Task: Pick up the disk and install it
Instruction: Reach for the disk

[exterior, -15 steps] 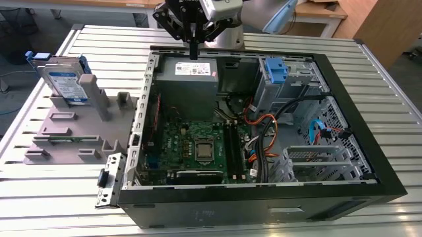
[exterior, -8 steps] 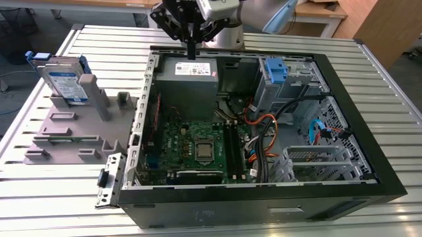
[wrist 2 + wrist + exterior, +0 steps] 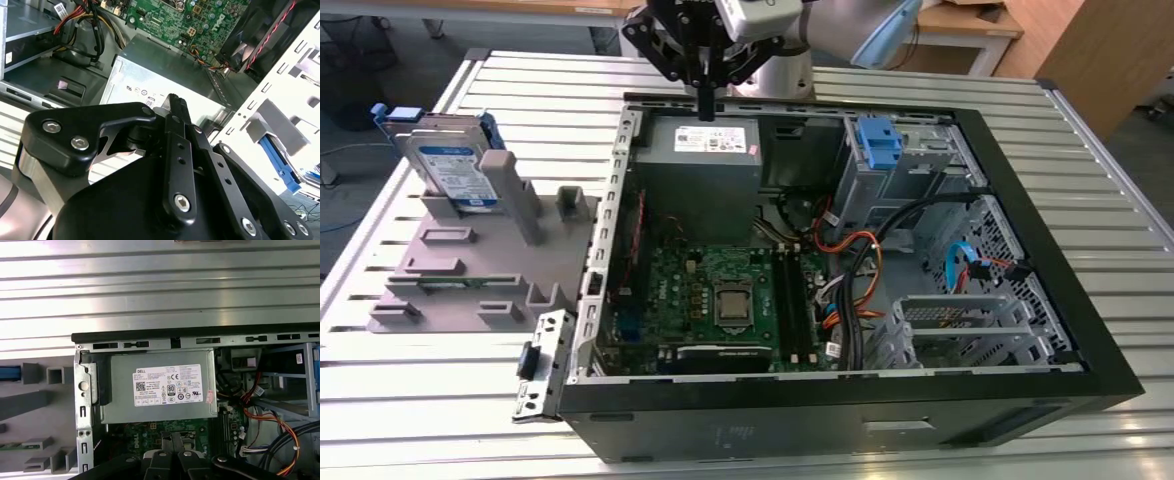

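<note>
1. Silver-grey, flat and rectangular, the disk (image 3: pixel 454 165) stands upright in its blue plastic carrier at the upper left of the exterior view. It is slotted into a grey plastic fixture (image 3: pixel 467 260) on the slatted metal desk (image 3: pixel 427 400).
2. The black robot gripper (image 3: pixel 707 108) hangs at the top centre of the exterior view, over the far edge of the open black computer case (image 3: pixel 1107 385). It is well apart from the disk.
3. The fingers (image 3: pixel 175 107) are pressed together with nothing between them, and both wrist views show them so (image 3: pixel 167 452).
4. The fingertips point down at the grey metal power supply box with a white sticker (image 3: pixel 704 150) (image 3: pixel 160 387). They are just above it, and whether they touch it cannot be told.
5. The green motherboard (image 3: pixel 720 290) lies in the case below that box in the exterior view.
6. A narrow blue plastic latch piece (image 3: pixel 881 145) stands upright in the case's upper right corner.
</note>
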Controlling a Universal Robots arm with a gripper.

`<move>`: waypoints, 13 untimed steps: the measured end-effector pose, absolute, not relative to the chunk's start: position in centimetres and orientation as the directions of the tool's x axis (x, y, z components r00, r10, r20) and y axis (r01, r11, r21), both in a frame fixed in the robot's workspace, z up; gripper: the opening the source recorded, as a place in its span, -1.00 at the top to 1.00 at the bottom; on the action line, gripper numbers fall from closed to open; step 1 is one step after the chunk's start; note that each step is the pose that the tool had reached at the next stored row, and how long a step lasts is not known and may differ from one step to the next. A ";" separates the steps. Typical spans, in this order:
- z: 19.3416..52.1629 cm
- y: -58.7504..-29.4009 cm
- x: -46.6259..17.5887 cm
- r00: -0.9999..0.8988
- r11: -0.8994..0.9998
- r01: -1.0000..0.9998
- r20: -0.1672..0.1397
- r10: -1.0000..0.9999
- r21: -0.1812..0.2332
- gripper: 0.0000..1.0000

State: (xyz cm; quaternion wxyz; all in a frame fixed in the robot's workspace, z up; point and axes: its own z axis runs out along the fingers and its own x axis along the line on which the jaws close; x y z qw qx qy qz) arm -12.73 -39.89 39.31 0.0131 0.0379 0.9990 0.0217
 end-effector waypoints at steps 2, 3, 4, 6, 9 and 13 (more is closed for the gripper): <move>39.3 -39.9 -12.8 -0.997 0.996 0.075 -0.024 0.076 0.044 0.79; 39.3 -39.9 -12.9 -0.997 0.996 0.075 -0.024 0.076 0.044 0.79; 39.3 -39.9 -13.0 -0.997 0.996 0.075 -0.024 0.076 0.044 0.79; 39.3 -39.8 -13.1 -0.997 0.996 0.075 -0.024 0.076 0.045 0.79; 39.3 -39.8 -13.4 -0.997 0.996 0.075 -0.024 0.076 0.045 0.79; 39.3 -39.8 -13.8 -0.997 0.996 0.075 -0.024 0.076 0.046 0.79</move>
